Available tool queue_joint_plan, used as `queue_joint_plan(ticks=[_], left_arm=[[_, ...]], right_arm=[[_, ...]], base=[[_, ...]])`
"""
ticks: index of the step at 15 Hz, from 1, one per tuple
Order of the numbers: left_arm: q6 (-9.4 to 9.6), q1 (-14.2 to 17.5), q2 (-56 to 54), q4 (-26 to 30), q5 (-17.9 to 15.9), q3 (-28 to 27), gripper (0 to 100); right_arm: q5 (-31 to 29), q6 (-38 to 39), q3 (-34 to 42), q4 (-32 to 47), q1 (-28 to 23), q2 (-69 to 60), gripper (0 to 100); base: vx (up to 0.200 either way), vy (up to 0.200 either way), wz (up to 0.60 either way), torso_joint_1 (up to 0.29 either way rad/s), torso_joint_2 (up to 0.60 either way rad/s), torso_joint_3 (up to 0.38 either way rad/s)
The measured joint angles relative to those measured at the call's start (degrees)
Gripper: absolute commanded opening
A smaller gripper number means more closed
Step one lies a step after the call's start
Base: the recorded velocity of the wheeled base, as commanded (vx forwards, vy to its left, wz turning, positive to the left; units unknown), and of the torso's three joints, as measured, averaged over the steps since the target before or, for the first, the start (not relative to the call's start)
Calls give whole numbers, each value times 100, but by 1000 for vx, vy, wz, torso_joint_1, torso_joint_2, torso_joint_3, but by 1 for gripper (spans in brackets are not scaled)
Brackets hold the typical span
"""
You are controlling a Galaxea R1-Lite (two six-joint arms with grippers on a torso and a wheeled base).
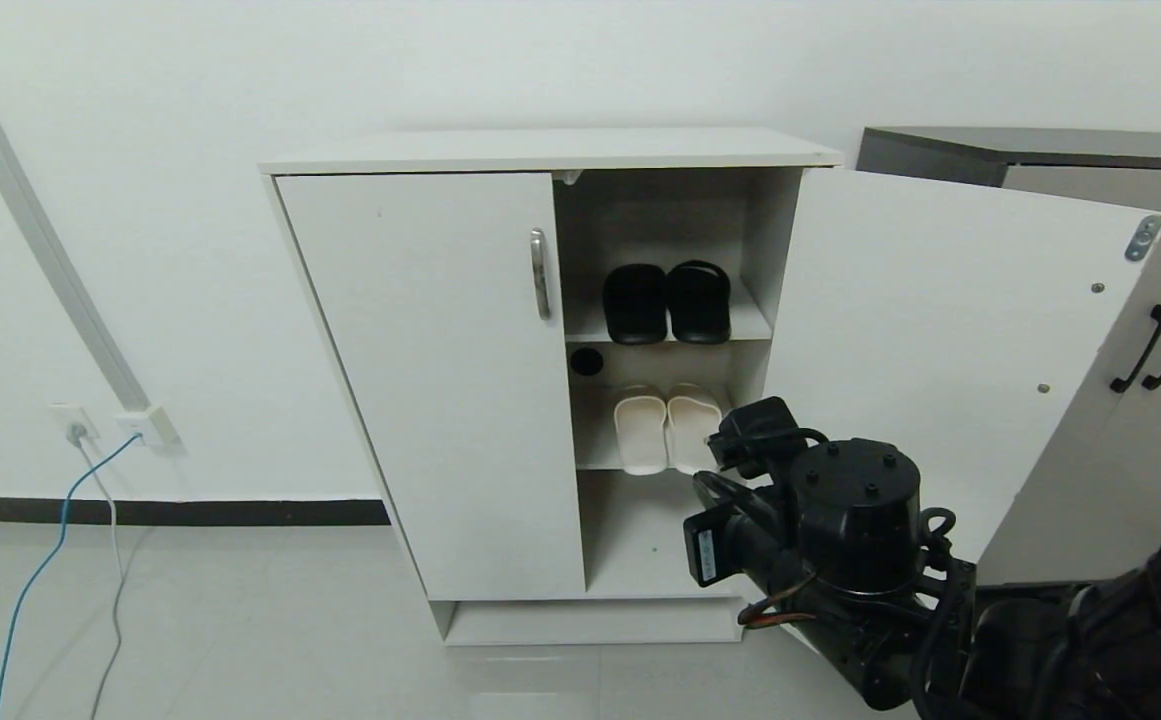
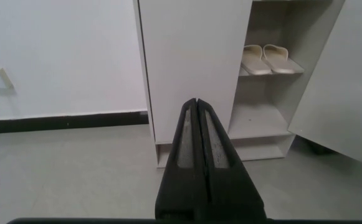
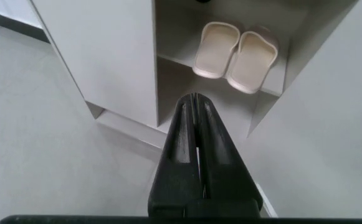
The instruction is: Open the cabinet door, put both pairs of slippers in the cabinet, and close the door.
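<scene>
The white cabinet [image 1: 550, 150] stands against the wall with its right door [image 1: 940, 340] swung open and its left door [image 1: 430, 380] shut. A black pair of slippers [image 1: 667, 302] rests on the upper shelf. A white pair of slippers [image 1: 665, 428] [image 2: 272, 58] [image 3: 235, 56] lies on the middle shelf. My right gripper [image 3: 196, 106] is shut and holds nothing, low in front of the open compartment, below the white pair; its arm [image 1: 840, 540] is at the lower right. My left gripper [image 2: 196, 107] is shut and empty, back from the cabinet over the floor.
A grey cabinet [image 1: 1120, 330] with black handles stands behind the open door on the right. A wall socket [image 1: 145, 425] with a blue cable [image 1: 40, 570] sits at the left. Pale floor tiles [image 1: 240, 640] stretch in front of the white cabinet.
</scene>
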Motion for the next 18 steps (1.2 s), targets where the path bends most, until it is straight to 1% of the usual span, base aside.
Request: queue_joint_plan(ticks=[8, 10, 13, 18], left_arm=[[0, 1, 0, 0, 2, 0, 0], [0, 0, 0, 16, 2, 7, 0], [0, 0, 0, 0, 0, -2, 0], [0, 0, 0, 0, 2, 5, 0]], right_arm=[[-13, -6, 9, 2, -2, 15, 0], [-16, -55, 13, -2, -2, 28, 0], [-24, -77, 17, -2, 0, 43, 0], [-24, -85, 28, -2, -11, 48, 0]], base=[[0, 0, 0, 0, -7, -9], [0, 0, 0, 12, -173, -263], [0, 0, 0, 38, -435, -352], [0, 0, 0, 104, -453, -352]])
